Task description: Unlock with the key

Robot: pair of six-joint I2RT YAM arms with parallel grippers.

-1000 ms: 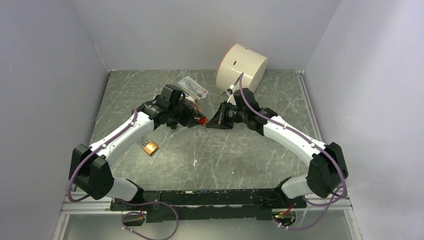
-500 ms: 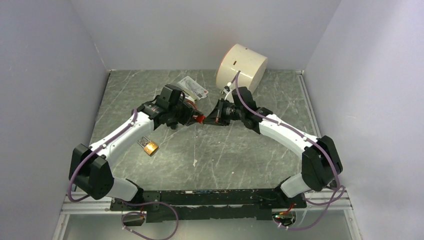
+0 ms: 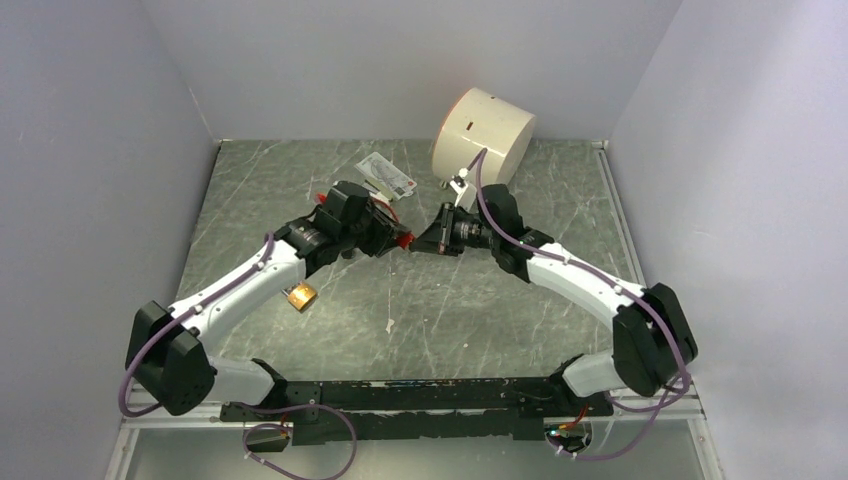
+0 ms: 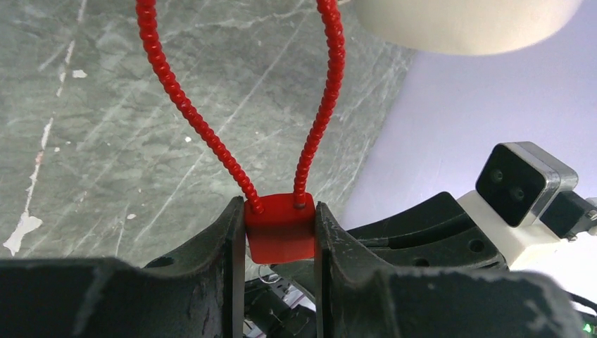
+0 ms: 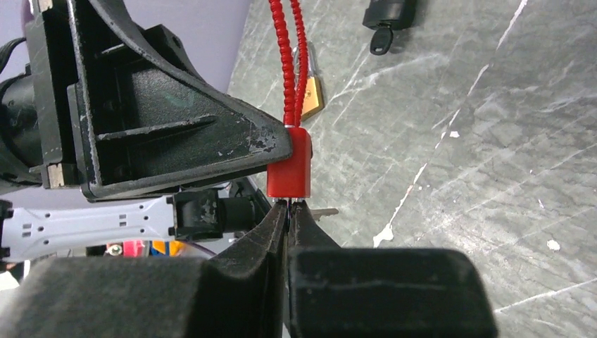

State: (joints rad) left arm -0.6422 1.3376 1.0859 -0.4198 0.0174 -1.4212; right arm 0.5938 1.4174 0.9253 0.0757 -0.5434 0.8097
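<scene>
Out over the middle of the grey marbled bench (image 3: 450, 320) the two arms meet nose to nose. The left hand (image 4: 280, 218) is clamped on the red lock (image 4: 280, 238), one black finger flat against each side of its small block. The lock is held up off the bench. Its red beaded cable loop (image 4: 183, 105) runs out away from the hand.

The right hand (image 5: 288, 211) comes at it from the other side. Its two fingers are pressed tight together, and their tips sit right at the end face of the red block, touching it or very nearly. A sliver of bright metal (image 5: 322, 210) pokes out just beside those tips. I cannot tell whether that is the key, since whatever the fingers pinch is hidden between them.

A brass padlock (image 3: 300, 296) lies on the bench beside the left forearm, well apart from the red lock. From the right wrist you can also see a small black object (image 5: 387, 21) lying on the stone beyond the loop. At the back of the bench a white drum (image 3: 490, 135) with an orange face lies on its side, and a printed card (image 3: 385, 175) lies flat to its left.
</scene>
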